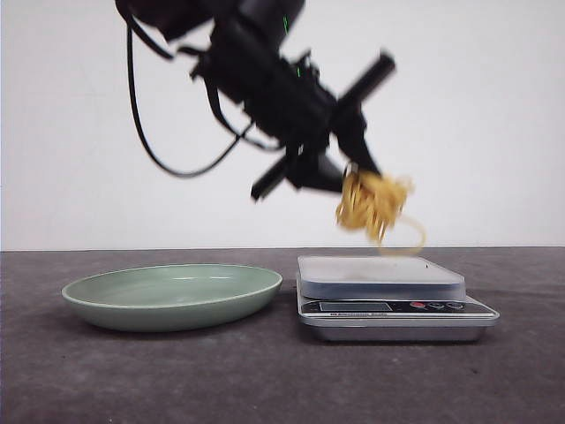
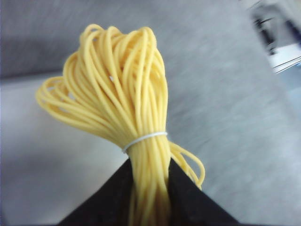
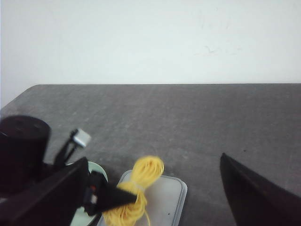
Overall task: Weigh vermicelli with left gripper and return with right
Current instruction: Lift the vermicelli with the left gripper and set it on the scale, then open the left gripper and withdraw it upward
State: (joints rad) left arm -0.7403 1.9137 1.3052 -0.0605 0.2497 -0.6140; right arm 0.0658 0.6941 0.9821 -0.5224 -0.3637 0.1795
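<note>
Yellow vermicelli [image 2: 127,108], a looped bundle tied with a thin white band, fills our left wrist view, pinched at its tail by our left gripper [image 1: 353,173]. We hold it in the air just above the scale [image 1: 380,276], beside the green plate [image 1: 172,296]. We should lower gently, centre the bundle on the platform, then release. Our right gripper [image 3: 155,197] hangs above, fingers spread wide, holding nothing.
</note>
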